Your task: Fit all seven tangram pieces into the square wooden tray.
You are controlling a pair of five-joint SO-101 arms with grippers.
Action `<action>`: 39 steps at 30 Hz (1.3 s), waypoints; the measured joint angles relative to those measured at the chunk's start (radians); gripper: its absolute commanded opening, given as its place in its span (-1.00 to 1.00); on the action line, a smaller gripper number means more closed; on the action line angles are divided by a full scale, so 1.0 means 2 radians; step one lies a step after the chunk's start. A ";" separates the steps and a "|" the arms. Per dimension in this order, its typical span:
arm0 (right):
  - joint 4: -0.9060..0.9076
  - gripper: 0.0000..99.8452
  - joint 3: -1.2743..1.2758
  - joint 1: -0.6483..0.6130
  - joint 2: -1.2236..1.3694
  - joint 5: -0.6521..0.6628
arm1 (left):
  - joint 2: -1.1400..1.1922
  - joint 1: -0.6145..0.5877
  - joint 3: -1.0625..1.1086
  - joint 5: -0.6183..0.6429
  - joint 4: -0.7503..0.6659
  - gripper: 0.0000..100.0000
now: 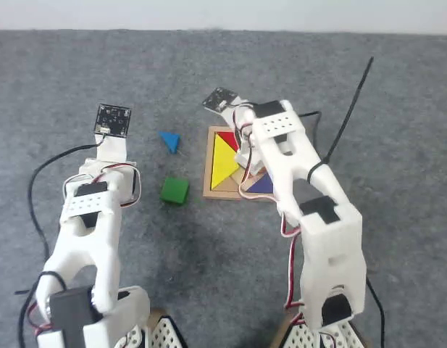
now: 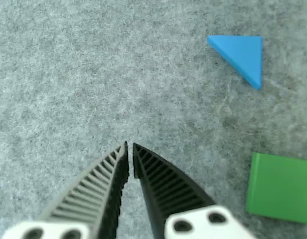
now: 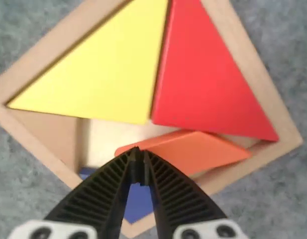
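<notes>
five pieces seen in the tray (image 3: 58,134), two outside
our left gripper (image 2: 130,147), jaws pressed together, had the blue triangle (image 2: 240,57) and green square (image 2: 280,186) ahead; the right gripper (image 3: 138,155), likewise pressed together, hung over the orange piece (image 3: 198,149).

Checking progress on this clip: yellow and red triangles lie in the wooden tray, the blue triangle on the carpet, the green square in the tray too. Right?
No. The green square lies outside the wooden tray, on the carpet near the blue triangle, as the high view shows. The yellow triangle and red triangle do lie in the tray.
</notes>
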 measured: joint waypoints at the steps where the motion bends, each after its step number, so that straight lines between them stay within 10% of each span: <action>1: 0.015 -0.99 -0.021 0.005 0.011 0.001 | 0.000 0.000 0.000 0.000 0.000 -0.97; 28: 0.155 -0.98 -0.199 0.088 0.012 -0.038 | -0.002 0.000 0.000 0.000 0.000 -0.97; 39: 0.135 -0.98 -0.157 0.098 -0.023 -0.051 | -0.244 0.001 0.205 0.000 -0.120 -0.97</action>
